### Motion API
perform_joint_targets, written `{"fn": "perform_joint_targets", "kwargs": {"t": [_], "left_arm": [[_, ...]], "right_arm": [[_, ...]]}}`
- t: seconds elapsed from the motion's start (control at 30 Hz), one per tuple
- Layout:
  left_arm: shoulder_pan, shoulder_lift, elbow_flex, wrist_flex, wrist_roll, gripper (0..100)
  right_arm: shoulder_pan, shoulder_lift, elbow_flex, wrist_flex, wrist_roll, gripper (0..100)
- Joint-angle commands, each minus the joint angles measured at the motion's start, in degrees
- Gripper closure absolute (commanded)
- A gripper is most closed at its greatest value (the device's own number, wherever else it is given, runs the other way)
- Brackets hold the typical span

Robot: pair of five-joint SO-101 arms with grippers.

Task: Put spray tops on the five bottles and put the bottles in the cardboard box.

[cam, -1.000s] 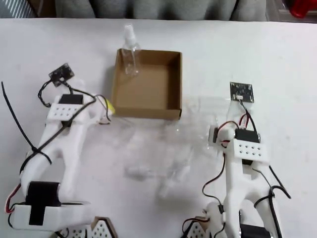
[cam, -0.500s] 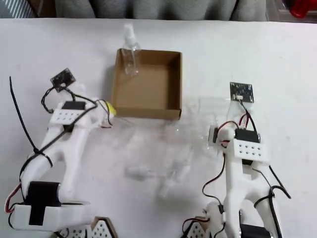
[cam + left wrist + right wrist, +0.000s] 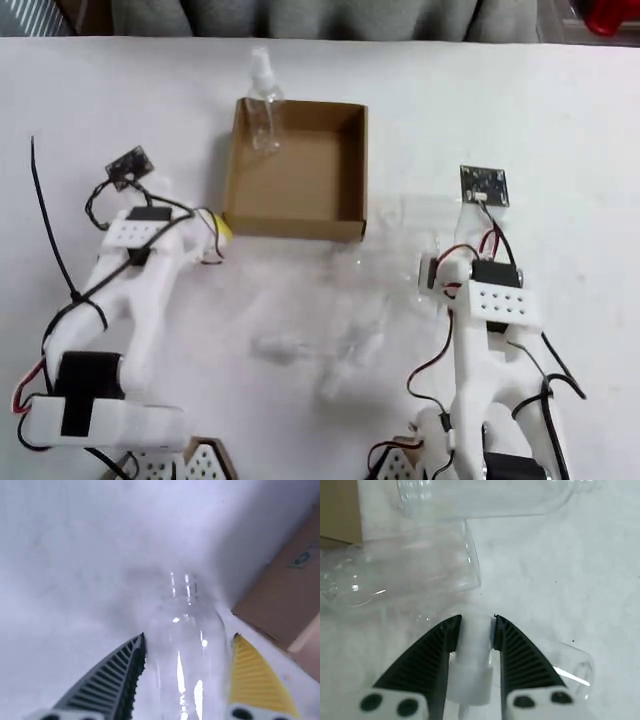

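Left tool (image 3: 188, 639): clenched on a bare-necked bottle (image 3: 190, 675) — the dark finger presses one side of the clear wall, the yellow finger the other.
Held bottle's place: just off the front left corner of the cardboard box (image 3: 290, 227), above the table (image 3: 520, 100), with its threaded neck pointing away from the wrist.
Right tool (image 3: 476, 620): closed on a white spray top (image 3: 472, 670), gripped between its two dark fingers.
Lying bottles (image 3: 420, 575): two clear ones on their sides on the table, side by side, just beyond the right tool and near the box's front right corner.
Capped bottle (image 3: 264, 110): at the box's back left corner — its spray top rises past the rim.
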Motion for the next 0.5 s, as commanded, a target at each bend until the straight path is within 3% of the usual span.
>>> {"fn": "perform_joint_targets", "kwargs": {"t": [0.0,0.2,0.37,0.47], "left_arm": [[-1.5,0.2,0.2,-0.9,-0.9,75],[-1.5,0.2,0.3,-1.0,-1.1,77],[-1.5,0.2,-0.2,-1.1,-1.3,99],[-1.6,0.0,-0.2,-1.1,-1.3,95]], "right_arm": [[-0.9,0.7,0.6,0.1,-0.1,98.2],[-0.9,0.7,0.7,0.1,-0.1,98.2],[-0.9,0.7,0.7,0.1,-0.1,98.2],[-0.9,0.7,0.8,0.2,-0.1,98.2]]}}
